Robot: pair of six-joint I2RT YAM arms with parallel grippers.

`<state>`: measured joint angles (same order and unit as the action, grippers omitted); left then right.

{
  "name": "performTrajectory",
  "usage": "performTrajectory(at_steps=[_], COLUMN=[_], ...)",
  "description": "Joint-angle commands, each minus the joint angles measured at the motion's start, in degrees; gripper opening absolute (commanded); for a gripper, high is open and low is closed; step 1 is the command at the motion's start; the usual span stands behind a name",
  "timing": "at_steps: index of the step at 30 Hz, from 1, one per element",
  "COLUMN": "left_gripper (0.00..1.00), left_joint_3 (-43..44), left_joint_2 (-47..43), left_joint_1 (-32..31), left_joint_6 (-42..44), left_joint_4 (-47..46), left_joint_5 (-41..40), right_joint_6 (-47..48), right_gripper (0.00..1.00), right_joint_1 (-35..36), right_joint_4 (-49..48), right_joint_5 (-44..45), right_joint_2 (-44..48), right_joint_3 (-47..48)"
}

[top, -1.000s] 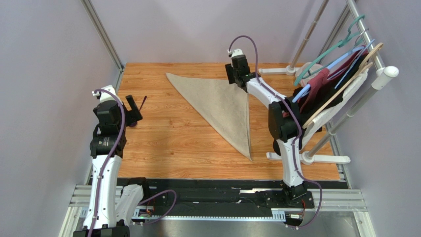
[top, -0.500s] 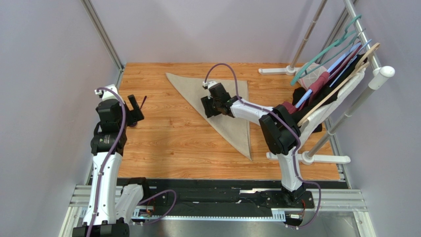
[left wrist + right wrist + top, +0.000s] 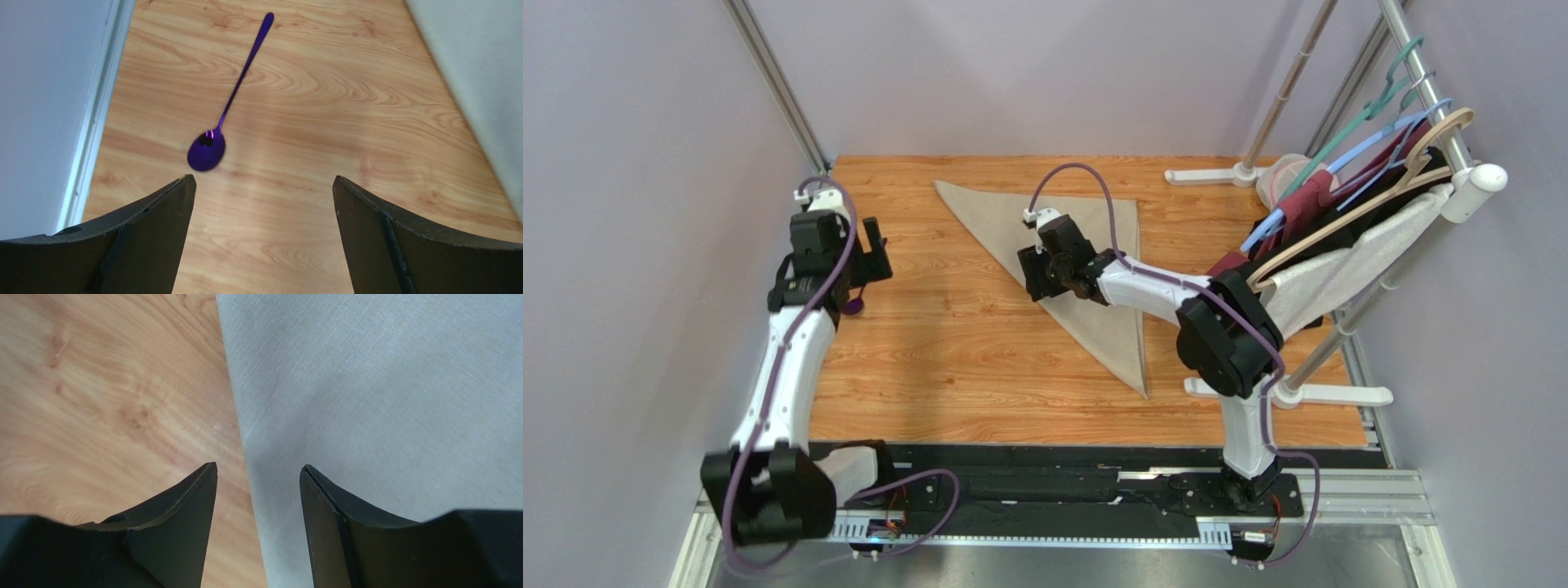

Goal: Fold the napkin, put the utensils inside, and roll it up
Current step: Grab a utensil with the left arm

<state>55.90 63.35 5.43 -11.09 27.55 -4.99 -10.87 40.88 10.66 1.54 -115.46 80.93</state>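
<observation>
Left wrist view: left fingers [image 3: 262, 179] spread wide, nothing between them, hanging over bare bench [image 3: 344, 122]. One dark-purple spoon [image 3: 239, 82] lies flat just ahead of them, bowl toward the camera, handle pointing away. It lies near the bench's left edge and well apart from the napkin [image 3: 1109, 328].

Top external view: napkin lies flat as a triangle in the middle of the bench, so the fold looks done, or at least one diagonal fold. Can't tell if another fold is intended. No utensil on the cloth. Only the one spoon shows in any view; other utensils, if any, are not visible.

Right wrist view: right fingers [image 3: 258, 467] partly open, holding nothing, straddling the napkin's left edge, one finger over wood, one over cloth. Can't tell whether the tips touch the fabric.

Progress, judged: early-to-middle. Fold done; left to do are picking up the spoon, carrying it across to the napkin, laying it on the cloth, then rolling. The left arm seems lined up for the spoon pick; the right seems set to hold or adjust the cloth edge. Rolling not started.
</observation>
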Motion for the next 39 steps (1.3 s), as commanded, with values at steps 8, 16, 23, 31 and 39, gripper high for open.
performTrajectory(at_steps=[8,16,23,31,39], left_gripper=[0.83,0.77,0.61,0.60,0.50], left_joint_3=[17.1,17.6,19.4,20.2,20.8], left_joint_2=[30.9,38.6,43.0,46.2,47.9], left_joint_1=[2.6,6.1,6.5,6.5,6.7], left_joint_6=[28.2,31.3,31.0,30.9,30.7], left_joint_4=[-5.1,-4.1,-3.1,-2.6,-1.0], left_joint_5=[4.6,10.8,9.3,5.7,5.1], right_joint_6=[-3.9,-2.8,-2.7,-3.5,-3.6], right_gripper=[0.57,0.57,0.58,0.58,0.58], right_joint_1=[0.5,0.6,0.6,0.7,0.7], right_joint_4=[0.0,2.0,3.0,2.6,2.8], right_joint_5=[-6.1,-7.4,-7.5,-8.6,-7.8], right_joint_2=[27.8,38.2,40.9,41.2,42.0], right_joint_3=[-11.7,-16.9,-18.3,-19.3,-20.0])
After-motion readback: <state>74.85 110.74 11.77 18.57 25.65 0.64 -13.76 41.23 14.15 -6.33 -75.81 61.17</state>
